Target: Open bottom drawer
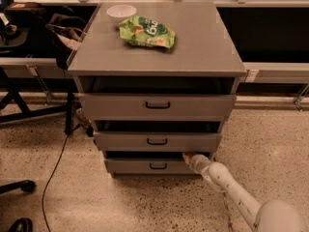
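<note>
Three drawers sit under the cabinet's surface (193,47); the bottom drawer (130,166) is lowest, barely out. The gripper (188,156) is at its upper right corner, away from the handle (158,166); its opening I cannot tell. Pulling off-centre risks slipping or skewing the drawer.

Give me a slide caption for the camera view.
Gripper at the bottom drawer's upper right edge; chip bag and bowl sit atop the cabinet.
</note>
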Tool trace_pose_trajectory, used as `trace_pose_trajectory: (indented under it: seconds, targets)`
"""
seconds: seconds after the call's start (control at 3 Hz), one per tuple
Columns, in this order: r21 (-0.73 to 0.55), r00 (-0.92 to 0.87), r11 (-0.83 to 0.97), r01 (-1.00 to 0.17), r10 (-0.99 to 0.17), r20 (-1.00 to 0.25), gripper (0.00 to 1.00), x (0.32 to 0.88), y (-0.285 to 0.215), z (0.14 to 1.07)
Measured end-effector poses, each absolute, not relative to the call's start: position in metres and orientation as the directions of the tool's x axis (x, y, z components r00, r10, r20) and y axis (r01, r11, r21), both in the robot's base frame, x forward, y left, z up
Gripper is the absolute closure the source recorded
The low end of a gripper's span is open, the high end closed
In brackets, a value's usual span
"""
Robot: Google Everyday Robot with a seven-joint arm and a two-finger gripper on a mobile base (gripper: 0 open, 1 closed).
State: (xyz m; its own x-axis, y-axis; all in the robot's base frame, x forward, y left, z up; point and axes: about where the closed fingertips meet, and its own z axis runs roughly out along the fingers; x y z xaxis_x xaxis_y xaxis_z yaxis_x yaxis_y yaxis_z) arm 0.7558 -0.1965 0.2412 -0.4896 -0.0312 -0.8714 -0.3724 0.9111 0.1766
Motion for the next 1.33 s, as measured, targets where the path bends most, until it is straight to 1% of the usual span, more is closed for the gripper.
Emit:
trace_pose_trajectory:
  seconds: [0.67, 1.0, 1.33]
  targets:
    - [0.153, -0.525, 0.921, -0.359, -0.064, -0.849, 1.00, 0.767, -0.192, 0.224]
    - [0.162, -0.565, 0.908, -0.387, -0.094, -0.820, 1.00, 0.772, -0.187, 0.215]
    - [0.186, -0.608, 0.910, -0.370, -0.085, -0.789, 1.00, 0.765, -0.196, 0.210]
